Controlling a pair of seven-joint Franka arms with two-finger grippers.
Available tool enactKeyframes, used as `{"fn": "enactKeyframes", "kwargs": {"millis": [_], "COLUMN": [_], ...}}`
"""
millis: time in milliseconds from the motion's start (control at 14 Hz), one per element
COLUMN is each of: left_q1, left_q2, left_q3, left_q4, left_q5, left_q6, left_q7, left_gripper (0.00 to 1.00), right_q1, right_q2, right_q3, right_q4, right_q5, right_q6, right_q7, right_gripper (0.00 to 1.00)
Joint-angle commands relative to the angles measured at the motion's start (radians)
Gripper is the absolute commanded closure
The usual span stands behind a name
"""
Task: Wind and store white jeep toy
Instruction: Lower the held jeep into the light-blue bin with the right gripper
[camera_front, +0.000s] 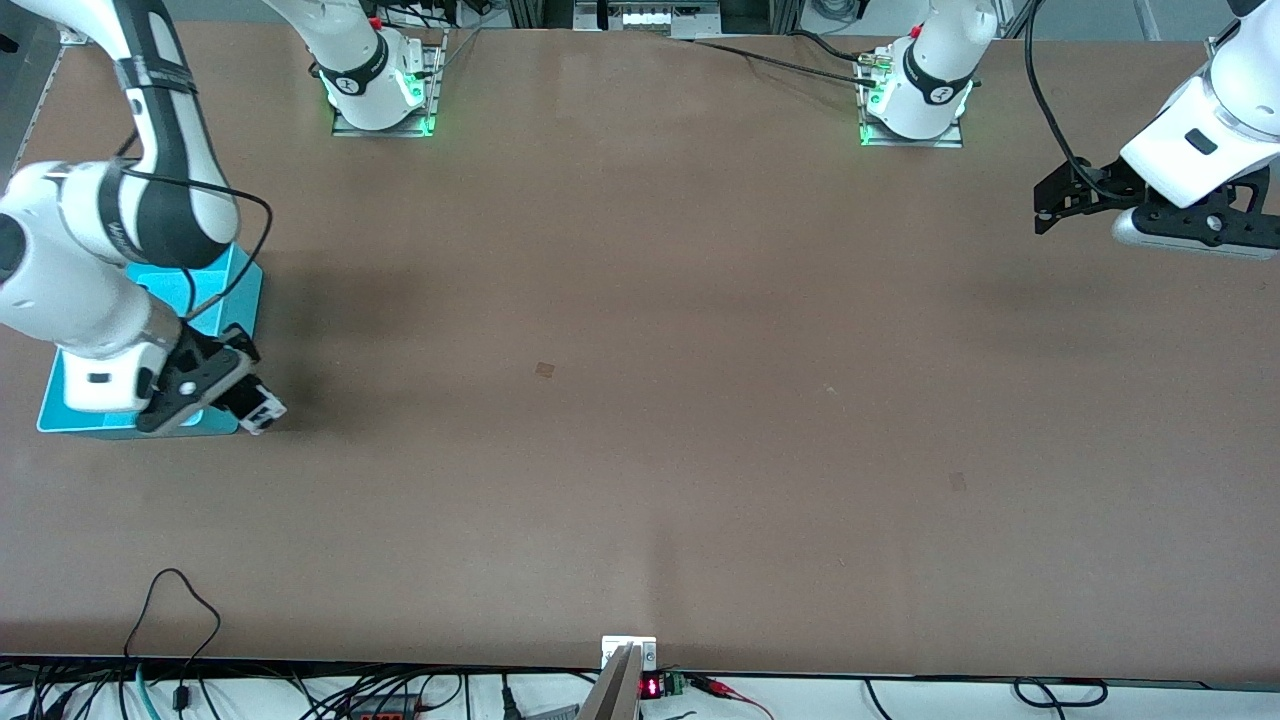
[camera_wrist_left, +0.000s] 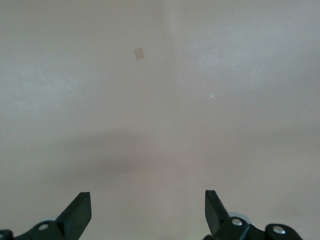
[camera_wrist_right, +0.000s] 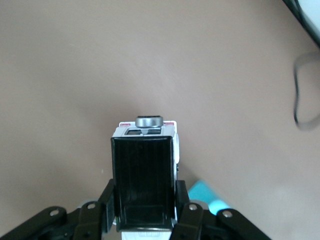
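Two arms in frame, only one loaded. Right gripper (camera_front: 250, 398) is clamped on the white jeep toy (camera_front: 262, 410), up in the air at the corner of the turquoise bin (camera_front: 222, 300) that lies nearest the front camera, roughly over the bin's edge and the bare table just beside it. Right wrist view: both fingers (camera_wrist_right: 107, 212) press the jeep's (camera_wrist_right: 145, 182) sides, glossy black roof facing the wrist camera, a grey spare wheel (camera_wrist_right: 149, 121) on the end pointing away from the gripper. A sliver of the bin (camera_wrist_right: 207, 197) shows under the jeep there, the rest underneath is brown table (camera_wrist_right: 100, 60).

Bin sits at the right arm's end of the table, mostly covered by the right arm (camera_front: 110, 260) in the front view; contents can't be made out.

Left gripper (camera_front: 1045, 208) is spread wide and holds nothing, waiting high over the left arm's end of the table (camera_front: 640, 400). Left wrist view: both fingertips (camera_wrist_left: 80, 210) well apart, with plain tabletop (camera_wrist_left: 160, 125) between them and one small darker square mark (camera_wrist_left: 139, 53) on the surface.

Black cable (camera_front: 185, 600) loops onto the table edge nearest the front camera, toward the right arm's end.
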Motion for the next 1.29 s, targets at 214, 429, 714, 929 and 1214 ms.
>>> {"fn": "enactKeyframes", "kwargs": {"millis": [214,429,714,929,1214], "left_q1": [0.007,0.007,0.007,0.007,0.007], "left_q2": [0.01,0.01,0.01,0.01,0.01], "left_q3": [-0.008,-0.008,-0.008,-0.008,-0.008], "left_q4": [0.028,0.028,0.028,0.028,0.028], "left_q5": [0.011,0.011,0.011,0.011,0.011], "left_q6": [-0.022,-0.022,-0.022,-0.022,-0.022], "left_q7": [-0.003,-0.003,-0.003,-0.003,-0.003], "left_gripper": [0.0,0.0,0.0,0.0,0.0], "right_q1": [-0.024,-0.09,-0.139,-0.188,-0.217], "right_q2": [-0.074,-0.074,-0.052,-0.01,-0.001], "right_q3": [-0.146,-0.147,-0.159,-0.159,-0.159], "right_q4": [-0.021,-0.025,-0.064,-0.084,-0.231], "right_q5": [0.004,0.006,-0.009,-0.032,-0.043], "right_q6": [-0.119,-0.169,-0.179,-0.145,0.111], "right_q7": [0.225,0.278,0.38,0.377,0.363], "right_gripper": [1.0,1.0,1.0,1.0,1.0]}}
